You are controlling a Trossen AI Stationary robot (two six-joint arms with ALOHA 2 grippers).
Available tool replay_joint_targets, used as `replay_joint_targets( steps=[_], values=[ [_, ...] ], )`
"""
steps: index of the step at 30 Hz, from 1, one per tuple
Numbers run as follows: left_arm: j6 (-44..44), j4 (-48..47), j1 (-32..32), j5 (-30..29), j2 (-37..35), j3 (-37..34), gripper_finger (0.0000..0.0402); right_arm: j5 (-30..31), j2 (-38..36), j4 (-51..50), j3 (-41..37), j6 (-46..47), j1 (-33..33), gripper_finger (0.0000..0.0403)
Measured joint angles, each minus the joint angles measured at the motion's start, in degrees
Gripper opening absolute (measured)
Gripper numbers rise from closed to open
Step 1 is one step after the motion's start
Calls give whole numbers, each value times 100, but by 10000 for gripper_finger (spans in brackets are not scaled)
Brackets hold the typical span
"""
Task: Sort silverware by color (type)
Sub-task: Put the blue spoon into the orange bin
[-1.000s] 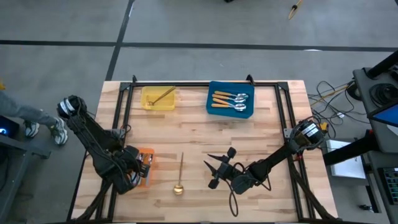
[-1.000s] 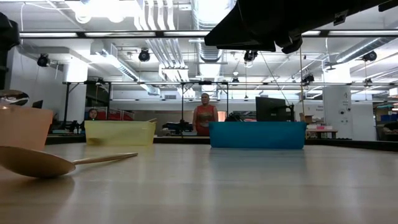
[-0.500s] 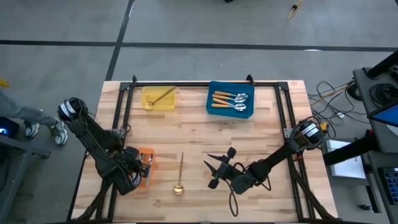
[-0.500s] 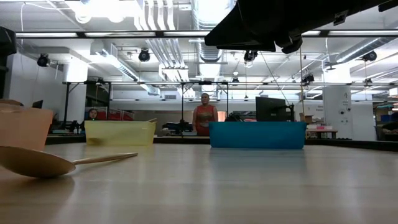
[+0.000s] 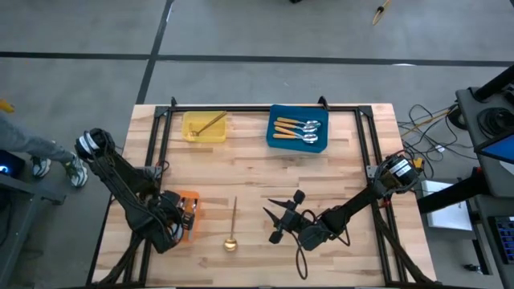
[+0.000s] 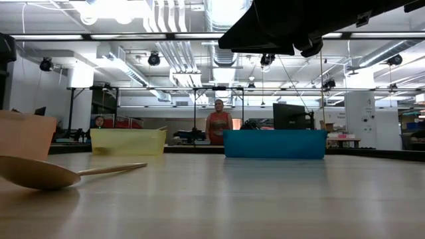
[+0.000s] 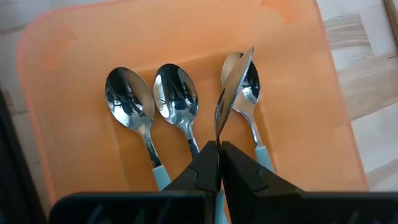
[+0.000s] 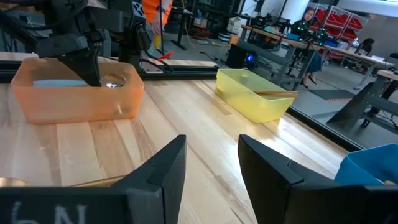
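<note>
Left pincer (image 7: 219,149) sits over the orange tray (image 7: 298,74), clamped on a blue-handled spoon (image 7: 233,87) held on edge above three others. Gold spoon (image 5: 232,225) lies on the table (image 5: 241,172), handle pointing away toward the yellow tray (image 5: 202,127). Right pincer (image 5: 279,218), jaws apart and empty, is just beside it, likely nearer; nothing between.

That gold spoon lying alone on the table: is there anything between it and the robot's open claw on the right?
No. In the high view, only bare wood table lies between the gold spoon and the open right gripper, apart from each other.
</note>
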Motion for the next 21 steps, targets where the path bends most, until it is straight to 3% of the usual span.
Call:
replay_joint_targets(
  steps=[21],
  values=[
    [-39, 239, 0, 109, 0, -27, 0, 0, 0, 0, 0, 0, 0, 142]
  ],
)
